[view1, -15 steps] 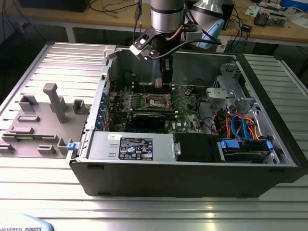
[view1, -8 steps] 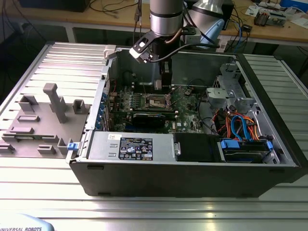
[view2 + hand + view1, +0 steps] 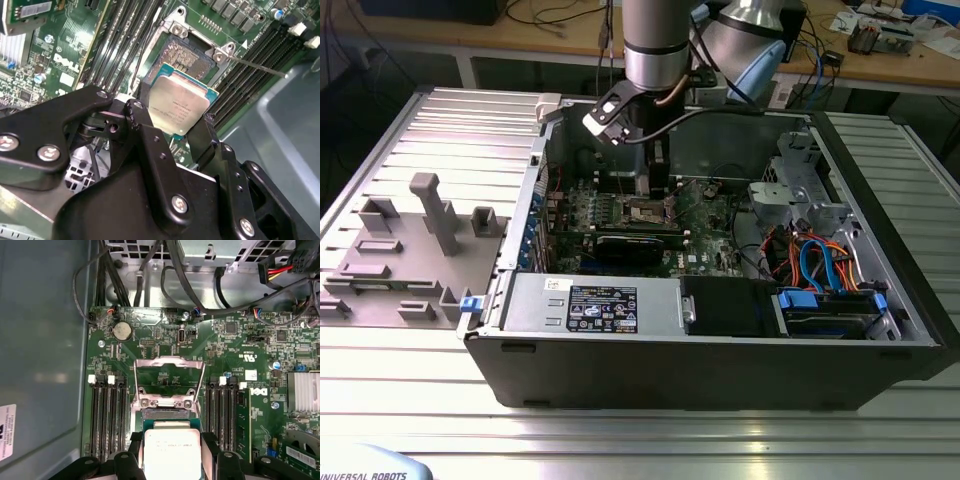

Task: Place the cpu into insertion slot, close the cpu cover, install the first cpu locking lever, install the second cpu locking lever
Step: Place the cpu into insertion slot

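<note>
Step in hand: first of four, cpu into insertion slot. Not yet seated.

Claw: closed on the cpu, one black finger against each of two opposite edges, opened only as wide as the chip. Dull silver top faces the camera in both wrist views. In the exterior view the claw hangs inside the open computer case, which stands on the ribbed metal desk.

Position, all relative to the insertion slot: the cpu hangs over the slot's nearer edge and hides that part. The pin field beyond it is bare. Chip looks above the slot, not in it; the gap cannot be read. Its edges appear close to parallel with the slot's rim.

The cpu cover is swung open on the far side of the slot from the cpu, green board showing through its window. A thin metal rod sticks out from one corner of the slot, probably a locking lever, unlatched. Memory slots flank the slot on both sides.

Judgement: cover and both levers undone. Finishing the placement calls for centring the chip over the pin field, keeping it level and square to the rim, then a gentle straight descent. A tilt or sideways offset risks bending pins. Finger room beside the rim looks tight.
</note>
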`<state>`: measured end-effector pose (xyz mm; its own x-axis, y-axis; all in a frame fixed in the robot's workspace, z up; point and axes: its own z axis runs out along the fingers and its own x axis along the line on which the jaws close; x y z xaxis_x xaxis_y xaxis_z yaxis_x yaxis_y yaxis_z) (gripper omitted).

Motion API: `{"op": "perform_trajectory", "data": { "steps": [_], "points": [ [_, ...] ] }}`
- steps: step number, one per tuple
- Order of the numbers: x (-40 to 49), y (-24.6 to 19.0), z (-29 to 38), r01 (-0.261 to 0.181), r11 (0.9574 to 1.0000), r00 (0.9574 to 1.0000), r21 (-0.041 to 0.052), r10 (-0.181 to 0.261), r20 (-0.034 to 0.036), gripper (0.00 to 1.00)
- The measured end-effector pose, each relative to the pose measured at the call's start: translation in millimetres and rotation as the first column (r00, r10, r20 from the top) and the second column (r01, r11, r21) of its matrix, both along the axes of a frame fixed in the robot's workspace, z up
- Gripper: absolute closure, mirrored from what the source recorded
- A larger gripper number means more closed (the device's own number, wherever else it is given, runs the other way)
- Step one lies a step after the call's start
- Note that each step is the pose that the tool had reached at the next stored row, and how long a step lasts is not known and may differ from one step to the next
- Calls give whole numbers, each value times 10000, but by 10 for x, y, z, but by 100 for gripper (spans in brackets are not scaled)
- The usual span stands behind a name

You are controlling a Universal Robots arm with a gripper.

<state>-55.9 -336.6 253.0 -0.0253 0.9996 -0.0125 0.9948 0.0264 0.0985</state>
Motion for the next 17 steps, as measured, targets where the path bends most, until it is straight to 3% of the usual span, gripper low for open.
{"op": "perform_trajectory", "data": {
  "steps": [17],
  "points": [
    [-36, 0, -21, 0, 10000, 10000, 14, 0, 0, 46]
  ]
}}
